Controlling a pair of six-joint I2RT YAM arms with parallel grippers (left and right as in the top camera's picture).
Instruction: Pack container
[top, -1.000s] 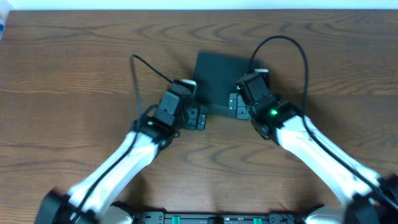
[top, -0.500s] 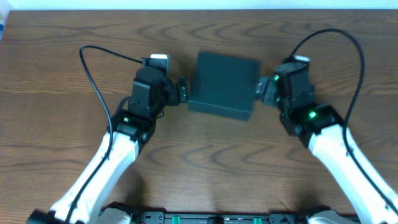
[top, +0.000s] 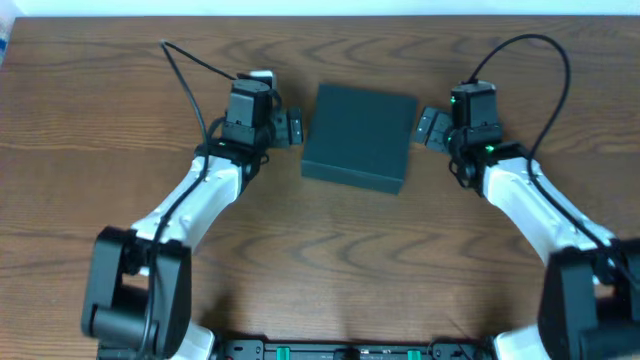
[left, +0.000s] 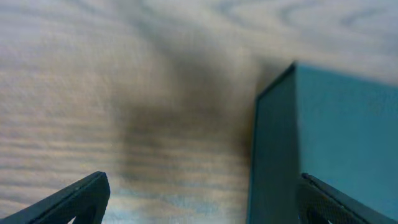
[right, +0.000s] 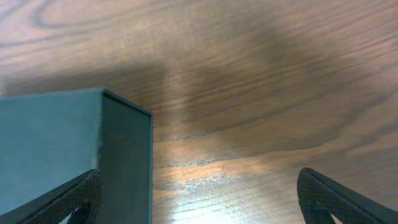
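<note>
Overhead, the dark teal-green square rigid container (top: 360, 137) sits closed on the brown wooden table (top: 100, 110); left gripper (top: 292, 128) and right gripper (top: 426, 125) flank it, jaws wide, empty, likely to steady it.

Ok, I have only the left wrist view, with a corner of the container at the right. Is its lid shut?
Observer: Yes. From overhead the container lies shut and flat on the table.
Operator: And where is the right tool?
Observer: The right tool is at the container's right edge, opposite the left tool.
Operator: Is the right one open?
Observer: Yes. The right wrist view shows its fingers wide apart, holding nothing.
</note>
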